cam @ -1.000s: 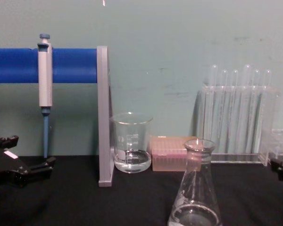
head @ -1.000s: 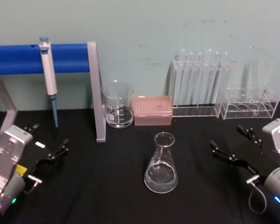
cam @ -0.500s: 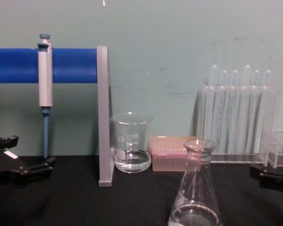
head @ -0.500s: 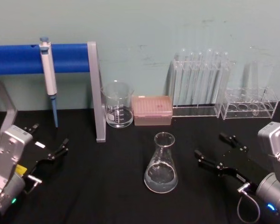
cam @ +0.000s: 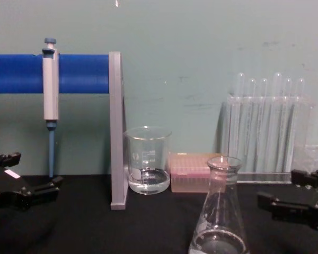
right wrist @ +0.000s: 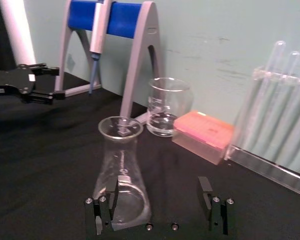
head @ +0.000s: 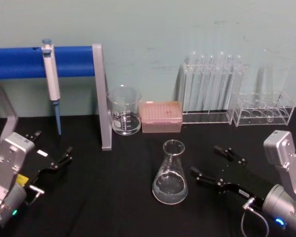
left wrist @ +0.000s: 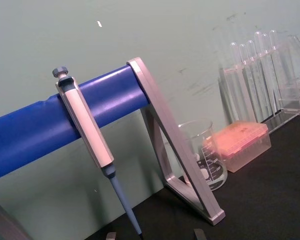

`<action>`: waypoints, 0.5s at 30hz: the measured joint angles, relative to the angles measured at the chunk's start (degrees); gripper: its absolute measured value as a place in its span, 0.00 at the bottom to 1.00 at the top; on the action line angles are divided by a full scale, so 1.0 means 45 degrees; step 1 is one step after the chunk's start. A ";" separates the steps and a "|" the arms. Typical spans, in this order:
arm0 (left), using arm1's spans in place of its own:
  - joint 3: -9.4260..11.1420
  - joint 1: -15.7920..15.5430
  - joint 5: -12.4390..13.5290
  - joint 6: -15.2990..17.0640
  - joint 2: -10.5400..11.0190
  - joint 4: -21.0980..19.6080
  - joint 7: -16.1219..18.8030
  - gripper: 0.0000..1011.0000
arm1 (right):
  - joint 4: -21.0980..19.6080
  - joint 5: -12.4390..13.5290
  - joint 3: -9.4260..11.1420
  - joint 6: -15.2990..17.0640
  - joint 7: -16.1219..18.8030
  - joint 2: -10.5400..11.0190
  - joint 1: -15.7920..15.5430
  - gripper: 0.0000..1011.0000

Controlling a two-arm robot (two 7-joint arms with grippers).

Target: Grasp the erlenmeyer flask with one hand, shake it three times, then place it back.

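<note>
**Head view: right pincer is closing in on the flask**

Over the last second the right pincer (head: 205, 161) has been sliding across the tabletop (head: 113, 202) from the right edge towards the flask (head: 170, 173). Its nearer fingertip is now sitting just beside the flask's base, not touching it. Its jaws are spread wide, gripping nothing. The flask is standing upright in the middle of the tabletop, in front of the beaker (head: 124, 112), and it has not moved.

From the right wrist view, the flask is lying ahead of the spread jaws, closer to one finger than the other and not yet between them.

The left pincer (head: 53, 145) is resting parked at the left with jaws apart, well clear of the flask.

By my reading, the approach is nearly finishing. The pincer is likely needing a little more reach and some centring before it can clamp the glass. Grasping, shaking and setting back are all still waiting.
</note>
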 joint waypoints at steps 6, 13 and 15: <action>0.0000 0.0000 -0.0001 0.0000 0.0000 0.0000 0.0000 0.99 | 0.0193 0.0011 -0.0113 0.0048 0.0538 -0.0319 0.0217 0.99; 0.0000 -0.0001 -0.0001 0.0000 0.0000 0.0000 0.0000 0.99 | 0.0399 -0.0103 -0.0270 0.0128 0.0884 -0.0787 0.0423 0.99; 0.0000 -0.0001 -0.0001 0.0000 0.0000 -0.0001 0.0000 0.99 | 0.0463 -0.0208 -0.0295 0.0170 0.0849 -0.0996 0.0466 0.99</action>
